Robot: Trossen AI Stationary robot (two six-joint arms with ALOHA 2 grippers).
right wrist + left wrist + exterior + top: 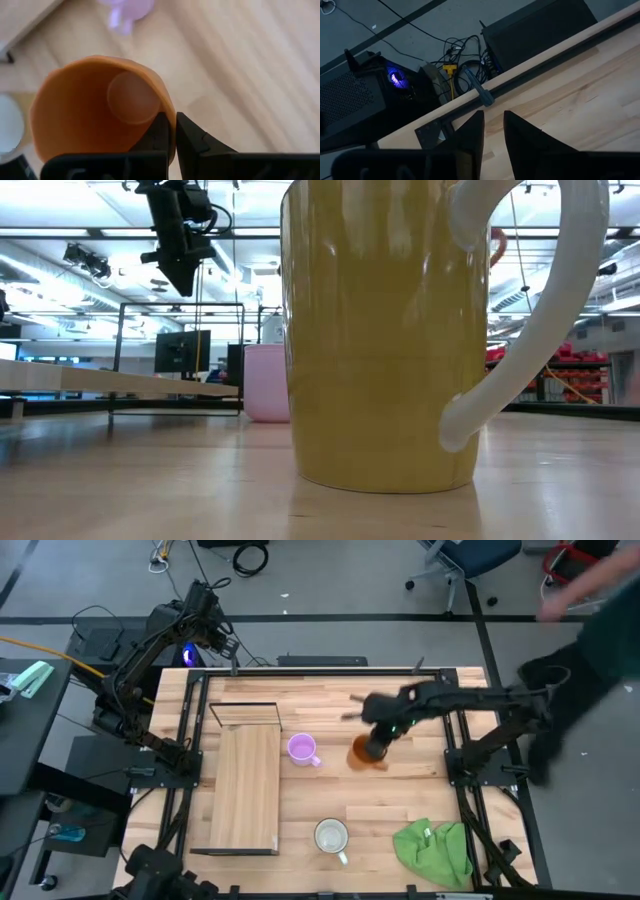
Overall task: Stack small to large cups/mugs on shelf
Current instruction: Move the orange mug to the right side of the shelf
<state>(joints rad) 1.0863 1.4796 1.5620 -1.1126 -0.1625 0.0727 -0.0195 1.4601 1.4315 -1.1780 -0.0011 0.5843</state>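
The orange mug (362,754) is at the table's middle right, with my right gripper (376,746) shut on its rim; in the right wrist view the mug (85,115) shows its open mouth. The light purple mug (301,748) stands to its left, and also shows in the low view (264,384). The yellow mug (331,836) stands near the front edge and fills the low view (380,330), hiding the orange mug there. The shelf (245,790) lies at the left. My left gripper (228,648) hangs empty above the far left edge, its fingers a narrow gap apart (492,131). My right gripper pinches the orange mug's wall at the rim (171,120), one finger (159,134) inside the mug and one (194,141) outside. The fingers come from above, slanting from the table's right. The mug's base is off the table.
A crumpled green cloth (436,850) lies at the near right corner. A black frame rail (320,668) runs along the table's far edge. A person (600,610) moves beyond the table's far right corner. Bare wood lies between the mugs and the shelf.
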